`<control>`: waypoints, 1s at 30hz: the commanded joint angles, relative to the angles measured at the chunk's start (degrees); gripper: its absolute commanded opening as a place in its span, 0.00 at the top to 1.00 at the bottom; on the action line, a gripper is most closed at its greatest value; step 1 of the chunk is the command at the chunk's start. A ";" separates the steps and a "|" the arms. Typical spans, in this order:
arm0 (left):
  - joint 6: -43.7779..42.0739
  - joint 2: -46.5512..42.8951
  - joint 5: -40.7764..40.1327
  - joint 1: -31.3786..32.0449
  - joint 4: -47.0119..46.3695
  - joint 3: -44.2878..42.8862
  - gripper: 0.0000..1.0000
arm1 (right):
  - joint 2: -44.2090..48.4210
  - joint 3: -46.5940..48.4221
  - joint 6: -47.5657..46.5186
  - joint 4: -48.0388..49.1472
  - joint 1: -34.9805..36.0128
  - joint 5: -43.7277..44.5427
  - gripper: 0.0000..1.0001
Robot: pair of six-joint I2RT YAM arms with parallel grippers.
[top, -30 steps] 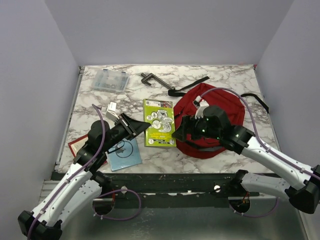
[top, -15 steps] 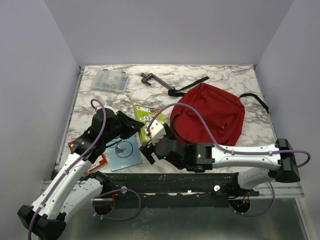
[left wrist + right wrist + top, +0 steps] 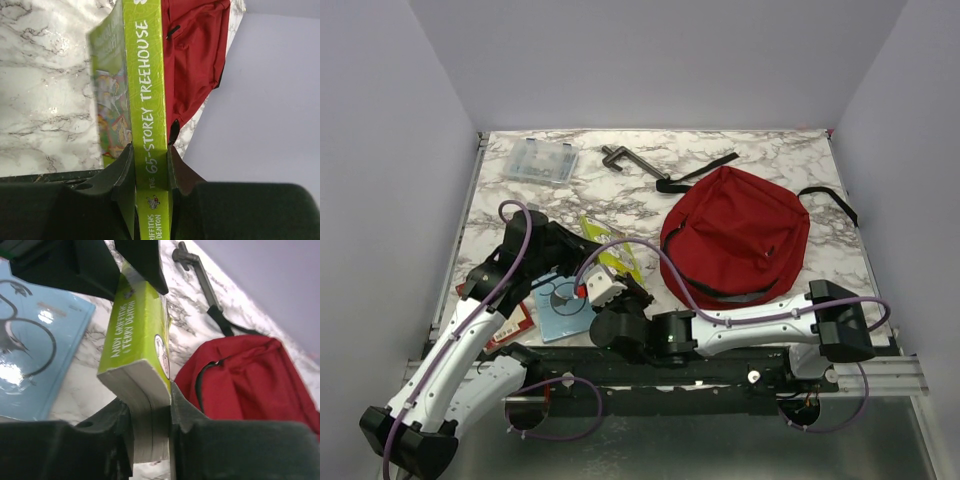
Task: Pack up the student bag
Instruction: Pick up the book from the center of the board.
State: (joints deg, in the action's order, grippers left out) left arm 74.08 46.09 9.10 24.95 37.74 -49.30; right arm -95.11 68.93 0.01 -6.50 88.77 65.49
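The top view shows the student bag [image 3: 735,240] lying flat on the marble table [image 3: 770,150] at 3 o'clock from the table's centre. Its dark zipper arc faces 6 o'clock, toward the arm bases, and its black straps trail off the far side toward 11 and 2 o'clock. The outline is close to round, so no long axis can be told. The same view shows a clear plastic box [image 3: 540,160] at 10 o'clock and a blue booklet [image 3: 565,305] at 7 o'clock; neither shows in the left wrist view. That view alone gives the spine title, "65-Storey Treehouse", on the green paperback [image 3: 147,75]. There the left gripper [image 3: 150,150] is clamped across the spine, one finger on each cover, with the bag just beyond the book. The right wrist view alone shows the page block, with the right gripper [image 3: 150,405] closed on both covers at the book's other end.
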 commanded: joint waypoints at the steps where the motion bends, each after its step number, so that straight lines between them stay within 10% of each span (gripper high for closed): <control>1: 4.29 0.37 4.46 -0.68 -1.17 -2.49 1.00 | 2.16 -1.78 -1.95 8.68 -0.49 3.69 0.93; 5: 1.72 0.21 7.17 -1.93 -2.87 -2.71 1.00 | 5.84 -2.90 4.98 3.77 -3.61 -2.46 0.99; 9: -4.59 -1.67 4.79 -3.12 -5.56 -2.45 0.30 | 16.33 -9.77 12.43 4.70 -10.42 -20.01 1.00; 12: -15.75 -1.53 4.88 -3.59 -5.40 -5.32 0.09 | 23.92 -13.26 20.83 2.12 -20.62 -40.92 0.99; 22: -46.03 -7.95 17.46 -4.03 -12.54 -1.35 0.02 | 37.50 -19.81 37.37 3.26 -53.92 -103.96 0.99; 30: -49.43 -14.22 23.46 -4.12 -10.68 -0.74 0.02 | 37.38 -20.56 50.34 18.32 -58.10 -128.76 0.99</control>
State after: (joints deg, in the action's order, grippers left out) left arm 28.08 35.40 27.88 21.32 27.90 -50.85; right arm -59.35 48.77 40.21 -4.43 30.74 -43.59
